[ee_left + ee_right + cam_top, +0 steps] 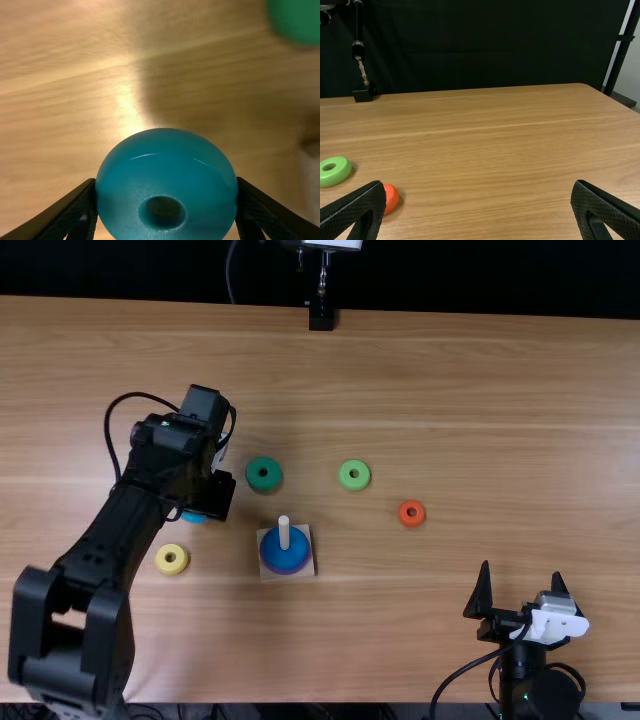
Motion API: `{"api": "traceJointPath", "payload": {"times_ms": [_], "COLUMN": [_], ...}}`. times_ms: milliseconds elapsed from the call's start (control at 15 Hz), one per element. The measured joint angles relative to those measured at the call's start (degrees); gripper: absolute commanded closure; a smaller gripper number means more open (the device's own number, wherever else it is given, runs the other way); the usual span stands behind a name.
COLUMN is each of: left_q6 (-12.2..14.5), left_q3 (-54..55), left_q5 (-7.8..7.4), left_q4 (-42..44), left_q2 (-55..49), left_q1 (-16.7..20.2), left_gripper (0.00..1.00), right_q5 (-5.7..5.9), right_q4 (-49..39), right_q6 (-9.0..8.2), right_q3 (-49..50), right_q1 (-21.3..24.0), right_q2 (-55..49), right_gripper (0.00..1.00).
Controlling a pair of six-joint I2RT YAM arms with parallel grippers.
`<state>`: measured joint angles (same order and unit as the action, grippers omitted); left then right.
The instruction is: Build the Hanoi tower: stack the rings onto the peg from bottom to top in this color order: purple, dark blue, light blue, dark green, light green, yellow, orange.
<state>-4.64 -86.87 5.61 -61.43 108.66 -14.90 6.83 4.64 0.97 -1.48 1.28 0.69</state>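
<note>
As left claw (pixel 210 502) grips, ajar, seemingly light-blue ring (pixel 162 172)

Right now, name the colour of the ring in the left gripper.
The ring is light blue, clearest in the left wrist view.

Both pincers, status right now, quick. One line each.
Left pincer: closed on the light blue ring, one finger on either side.
Right pincer: open, holding nothing, its fingers well apart.
</note>
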Motion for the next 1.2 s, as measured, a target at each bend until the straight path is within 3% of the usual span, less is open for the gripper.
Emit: {"api": "traceJointPath", "payload": {"times_ms": [200,533,867,1200], "left_q6": [-4.1,-11.7,-18.6,-22.4], "left_q3": [-4.8,-16.2,-21.7,-21.7], "left_q5": [0.13,-0.04,-0.04,-0.07], "left_q4": [-6.5,-20.8,-22.5,-22.4], "left_q2": [-7.3,-8.5,-8.5,-7.7], "left_q1": [-0.7,-7.6,-14.1,-19.3], "left_gripper": [1.0,1.0,1.0,1.0], "right_q5": [0.0,0.02,0.0,-0.02], "right_q4": [0.0,0.0,0.0,0.0], "right_q6": [0.02,0.0,0.0,0.0], "right_q3": [0.0,0.0,0.0,0.0], "right_q1": [0.0,0.0,0.0,0.0], "right_q2": [0.0,0.0,0.0,0.0], "right_gripper": [0.0,0.0,0.0,0.0]}}
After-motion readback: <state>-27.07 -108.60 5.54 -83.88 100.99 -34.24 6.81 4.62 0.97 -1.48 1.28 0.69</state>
